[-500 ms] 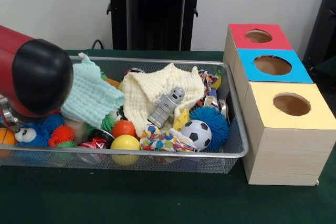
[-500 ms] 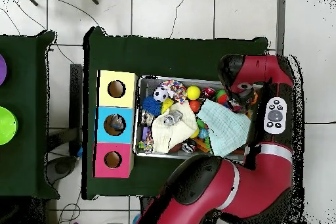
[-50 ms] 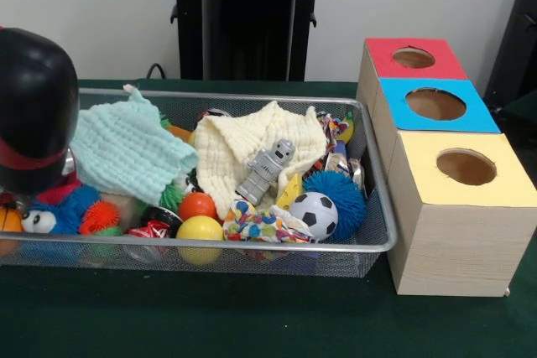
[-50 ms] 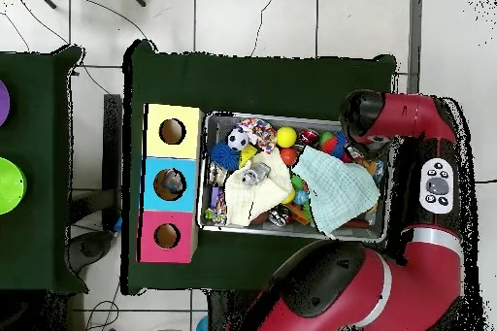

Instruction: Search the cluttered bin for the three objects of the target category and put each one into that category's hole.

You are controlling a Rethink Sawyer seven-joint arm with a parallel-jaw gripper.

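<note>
Arm at the bin's end — toys lay from there toward the holes

Front view: your arm (image 3: 33, 115) hung over the bin (image 3: 369, 245)'s left end, gripper hidden — fingers untellable. Overhead: the arm sat at the right end, the soccer ball (image 4: 238, 139) far left beside the yellow box (image 4: 173, 131).

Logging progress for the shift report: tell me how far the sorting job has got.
Done: perhaps one item; something grey shows in the blue hole from overhead; the red hole and yellow hole look empty. In hand: nothing visible; the arm hangs over the bin. Left: it is full of toys.
</note>
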